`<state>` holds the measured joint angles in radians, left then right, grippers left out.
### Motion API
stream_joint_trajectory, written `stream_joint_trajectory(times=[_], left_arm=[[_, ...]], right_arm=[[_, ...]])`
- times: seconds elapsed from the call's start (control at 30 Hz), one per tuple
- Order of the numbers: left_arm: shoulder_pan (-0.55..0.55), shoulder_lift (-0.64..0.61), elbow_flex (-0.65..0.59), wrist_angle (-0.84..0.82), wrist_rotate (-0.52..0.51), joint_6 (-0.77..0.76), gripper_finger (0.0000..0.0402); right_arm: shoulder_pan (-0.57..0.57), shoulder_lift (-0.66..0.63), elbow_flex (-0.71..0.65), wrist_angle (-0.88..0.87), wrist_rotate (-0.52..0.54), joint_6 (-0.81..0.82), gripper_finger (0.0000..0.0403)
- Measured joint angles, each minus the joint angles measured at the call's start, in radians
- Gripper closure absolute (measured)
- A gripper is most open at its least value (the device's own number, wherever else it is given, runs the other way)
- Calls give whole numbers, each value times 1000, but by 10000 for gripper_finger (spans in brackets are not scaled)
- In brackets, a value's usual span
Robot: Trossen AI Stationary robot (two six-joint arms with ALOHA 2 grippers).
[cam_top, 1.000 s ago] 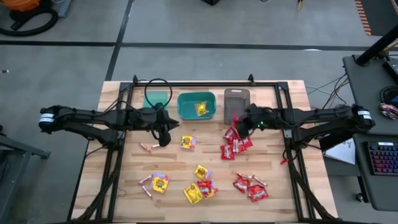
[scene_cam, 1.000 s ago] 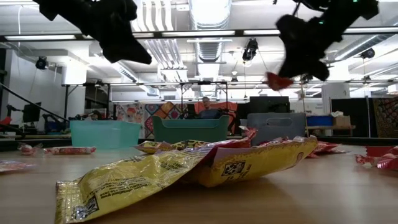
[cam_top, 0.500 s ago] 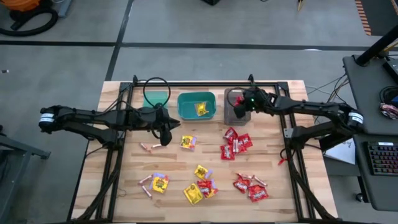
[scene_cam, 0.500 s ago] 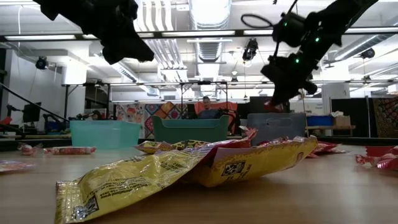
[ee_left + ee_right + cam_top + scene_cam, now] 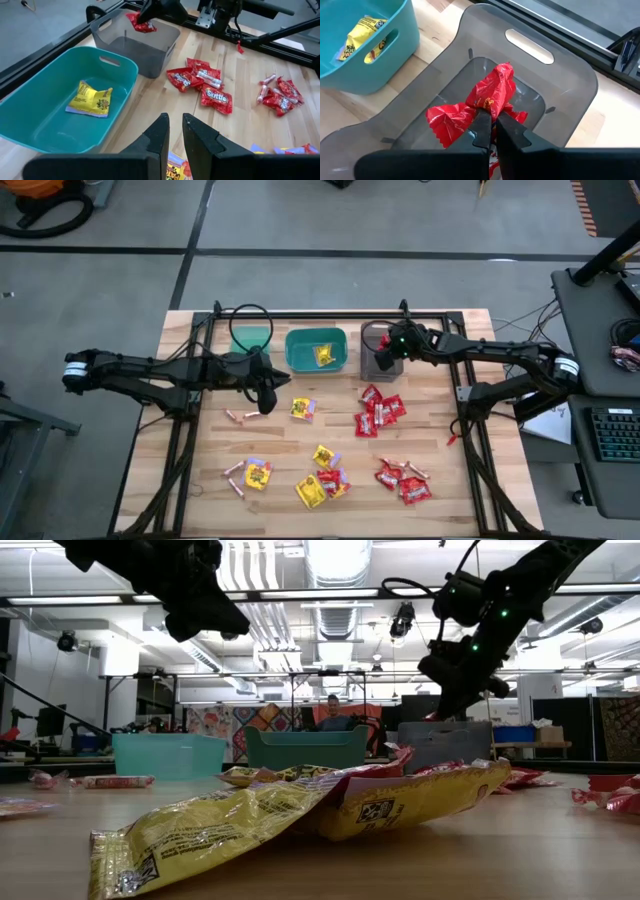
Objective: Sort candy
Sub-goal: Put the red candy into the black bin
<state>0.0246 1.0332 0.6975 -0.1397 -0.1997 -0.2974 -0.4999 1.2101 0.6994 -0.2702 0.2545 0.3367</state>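
My right fingers (image 5: 490,131) are pinched tight on a shiny red packet (image 5: 487,97), holding it just inside the open mouth of the grey bin (image 5: 570,85). I'd say it's hung there so a release drops it straight down; the drop isn't done yet. From above, the right gripper (image 5: 392,350) sits at the far side of the worktop (image 5: 470,500), right of the teal bin (image 5: 341,336).

My left fingers (image 5: 173,131) stand a little apart with nothing visibly between them. The left gripper (image 5: 264,388) hovers left of centre, above a pinkish-tan stick (image 5: 240,416) and next to a yellow packet (image 5: 303,409), likely lined up for the next pick.

Sorting looks early. The teal bin holds one yellow packet (image 5: 90,98); a second teal bin (image 5: 251,339) sits at the far left, contents not clear. Most candy is loose on the worktop: a red cluster (image 5: 378,411) right of centre, more red packets with sticks (image 5: 404,479) near right, and mixed yellow packets and sticks (image 5: 322,477) near centre and near left (image 5: 252,473).

Bins are lined along the far edge, one kind each by my read, red going to grey.
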Motion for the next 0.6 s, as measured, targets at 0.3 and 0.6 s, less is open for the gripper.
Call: stream_joint_trajectory(times=[0.3, 0.6], left_arm=[[0, 0, 0, 0, -1, 0, 364], [0, 0, 0, 0, -2, 0, 364]], right_arm=[[0, 3, 0, 24, 0, 3, 394], [0, 3, 0, 25, 8, 2, 380]])
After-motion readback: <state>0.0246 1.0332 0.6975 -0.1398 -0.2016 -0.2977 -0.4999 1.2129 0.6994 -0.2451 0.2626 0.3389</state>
